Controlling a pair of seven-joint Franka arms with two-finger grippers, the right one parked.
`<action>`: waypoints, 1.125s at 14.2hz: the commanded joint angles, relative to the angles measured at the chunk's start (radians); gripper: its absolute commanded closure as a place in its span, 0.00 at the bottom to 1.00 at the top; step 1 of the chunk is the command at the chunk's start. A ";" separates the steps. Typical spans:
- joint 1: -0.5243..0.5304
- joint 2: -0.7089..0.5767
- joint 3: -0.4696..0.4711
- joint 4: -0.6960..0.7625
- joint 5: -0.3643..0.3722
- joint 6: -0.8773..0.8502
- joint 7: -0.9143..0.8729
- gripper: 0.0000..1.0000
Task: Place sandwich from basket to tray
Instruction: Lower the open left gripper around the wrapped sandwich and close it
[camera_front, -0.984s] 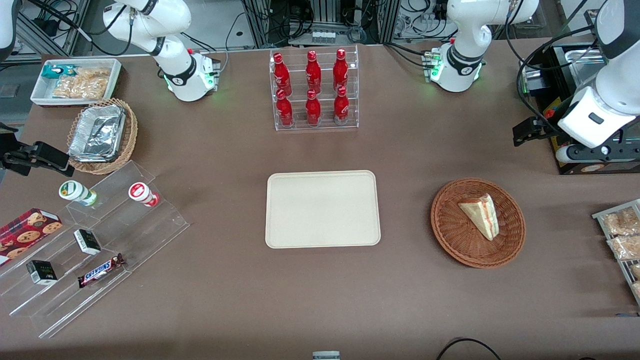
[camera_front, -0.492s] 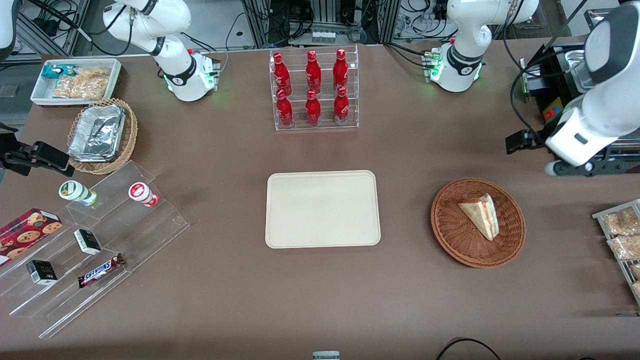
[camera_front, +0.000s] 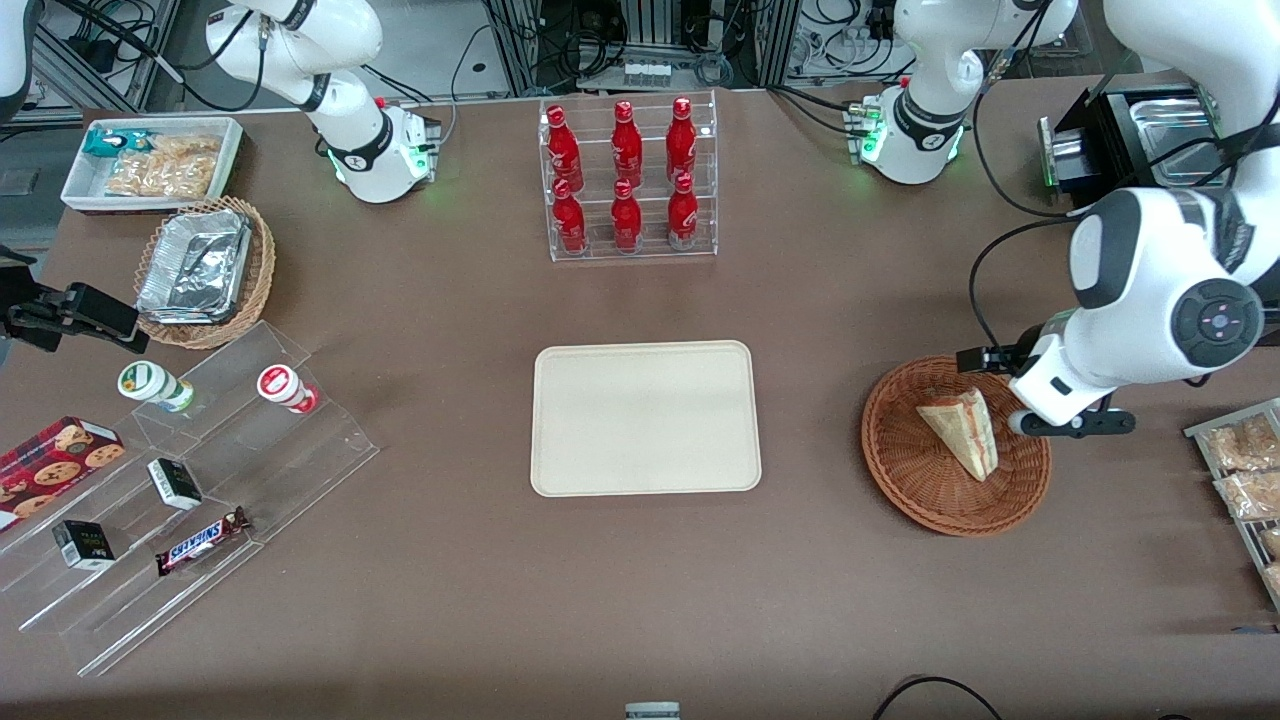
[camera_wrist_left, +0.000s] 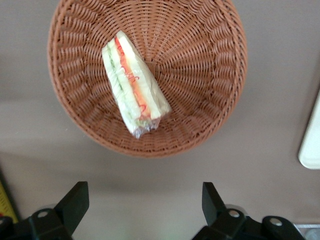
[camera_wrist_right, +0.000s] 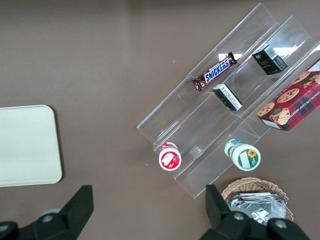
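Note:
The sandwich (camera_front: 962, 432), a wrapped white-bread wedge with pink and green filling, lies in the round reddish-brown wicker basket (camera_front: 900, 455). The beige tray (camera_front: 645, 418) lies flat and bare at the table's middle, beside the basket. My left gripper (camera_front: 1045, 395) hangs above the basket's rim on the side toward the working arm's end. In the left wrist view the gripper (camera_wrist_left: 145, 205) is open wide and empty, its fingertips (camera_wrist_left: 75, 200) over bare table just outside the basket (camera_wrist_left: 210, 75). The sandwich (camera_wrist_left: 134, 92) is apart from them, and a tray corner (camera_wrist_left: 311, 145) shows.
A clear rack of red bottles (camera_front: 628, 180) stands farther from the front camera than the tray. Bagged pastries (camera_front: 1245, 470) lie toward the working arm's end. A stepped acrylic shelf (camera_front: 200, 480), a foil-tray basket (camera_front: 200, 270) and a white snack bin (camera_front: 150, 160) lie toward the parked arm's end.
My left arm has swung in from the working arm's end of the table toward the front camera, and the gripper now hangs over the basket's rim. The sandwich has not moved.

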 joint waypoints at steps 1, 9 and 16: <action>-0.003 -0.034 0.020 -0.124 0.004 0.141 0.008 0.00; -0.001 -0.032 0.023 -0.331 -0.007 0.514 -0.250 0.00; 0.000 0.052 0.026 -0.345 -0.016 0.682 -0.465 0.00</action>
